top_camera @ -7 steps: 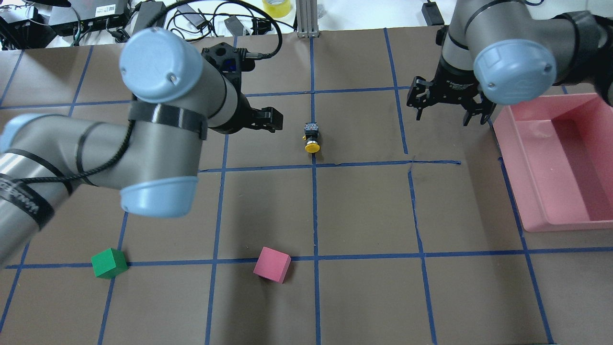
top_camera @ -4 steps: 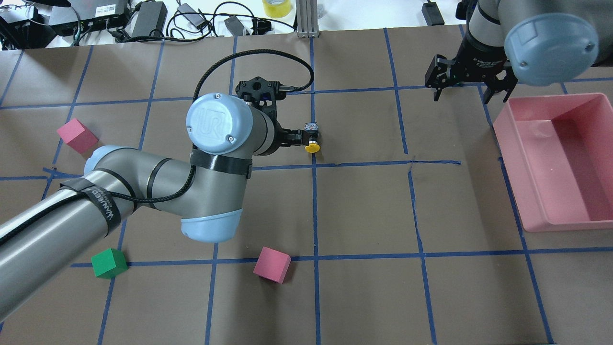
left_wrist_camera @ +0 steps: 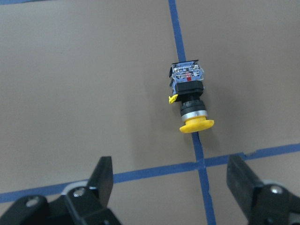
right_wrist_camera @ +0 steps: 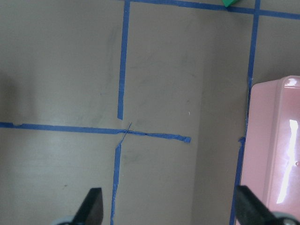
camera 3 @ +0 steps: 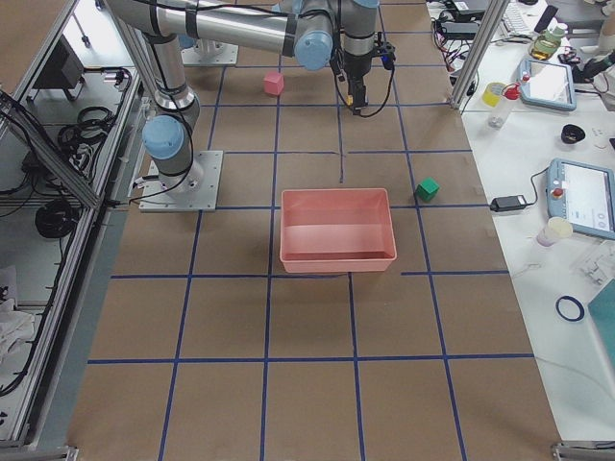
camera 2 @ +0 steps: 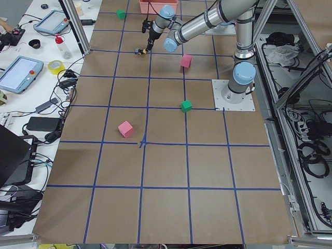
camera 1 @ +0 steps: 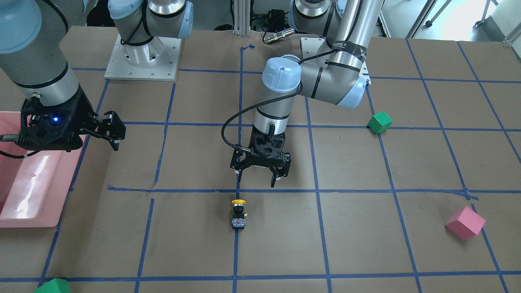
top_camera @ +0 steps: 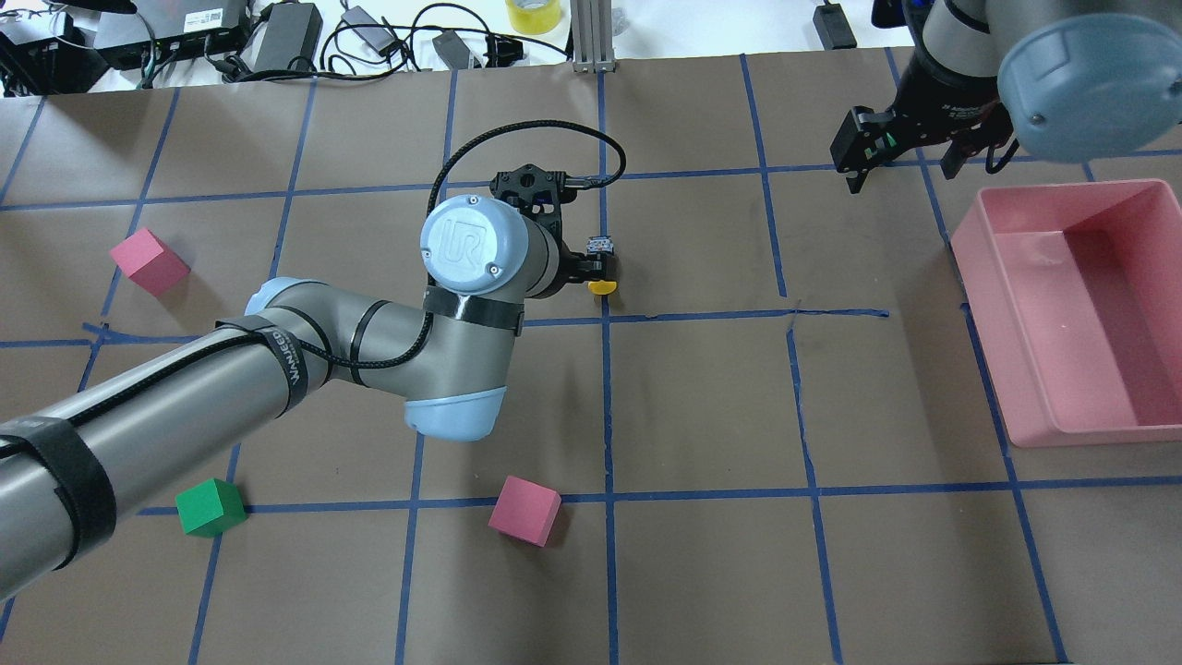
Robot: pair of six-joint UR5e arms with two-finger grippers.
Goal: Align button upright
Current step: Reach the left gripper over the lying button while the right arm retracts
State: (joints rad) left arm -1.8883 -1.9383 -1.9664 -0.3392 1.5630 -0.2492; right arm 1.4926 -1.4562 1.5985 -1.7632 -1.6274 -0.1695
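Observation:
The button point(camera 1: 238, 213) lies on its side on a blue tape line, its yellow cap pointing toward the robot's base and its whitish terminal base pointing away. It also shows in the overhead view point(top_camera: 601, 247), partly covered by my left wrist, and in the left wrist view point(left_wrist_camera: 190, 101). My left gripper point(camera 1: 256, 181) is open and empty, pointing down, just on the robot's side of the button. In the left wrist view the button lies ahead of the open left gripper point(left_wrist_camera: 171, 161). My right gripper point(top_camera: 903, 171) is open and empty, far off beside the pink bin.
A pink bin point(top_camera: 1016, 388) stands at the table's right side, below my right gripper point(camera 1: 116, 132). Pink cubes point(top_camera: 524, 510) point(top_camera: 148, 261) and a green cube point(top_camera: 211, 507) sit on the left half. Cables and boxes point(top_camera: 277, 32) line the far edge.
My left arm has swung right, bringing its open gripper up beside and partly over the button. My right gripper has risen a little. The button has not moved.

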